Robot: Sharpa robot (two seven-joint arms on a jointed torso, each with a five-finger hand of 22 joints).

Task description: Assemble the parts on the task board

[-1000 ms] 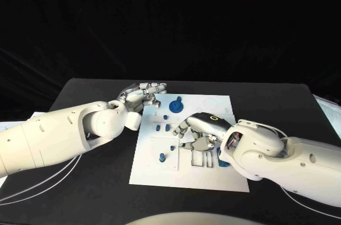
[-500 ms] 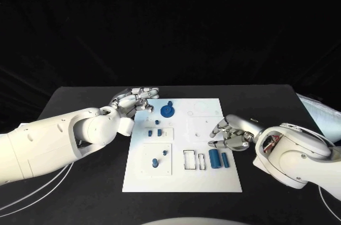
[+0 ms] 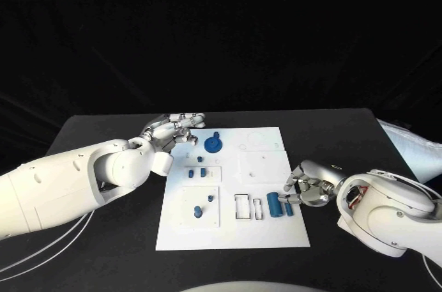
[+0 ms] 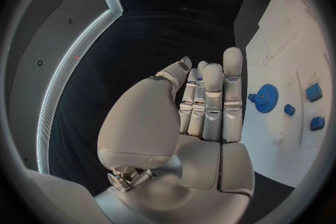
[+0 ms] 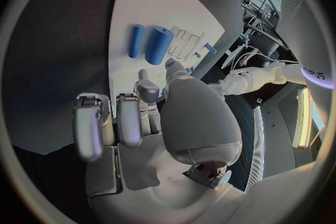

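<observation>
The white task board [image 3: 260,231] lies mid-table. A blue gear [image 3: 214,143] sits near its far left, also visible in the left wrist view [image 4: 265,97]. Several small blue parts [image 3: 198,173] stand in the left-hand sockets. Two blue cylinders [image 3: 273,204] lie side by side near the right edge, the thicker one [image 5: 159,46] beside the thinner one [image 5: 136,40]. My left hand [image 3: 175,127] hovers at the board's far left corner, fingers straight and together [image 4: 210,103], holding nothing. My right hand [image 3: 308,186] sits at the board's right edge just beside the cylinders, its fingers [image 5: 129,117] curled in with nothing in them.
Narrow rectangular slots [image 3: 248,206] are cut in the board left of the cylinders. White cables [image 3: 46,247] trail over the black table at the near left. A pale sheet [image 3: 410,145] lies at the table's right edge.
My right hand has drawn back from over the board's middle to its right edge, uncovering the two blue cylinders. The left hand has kept its place; the camera itself has shifted.
</observation>
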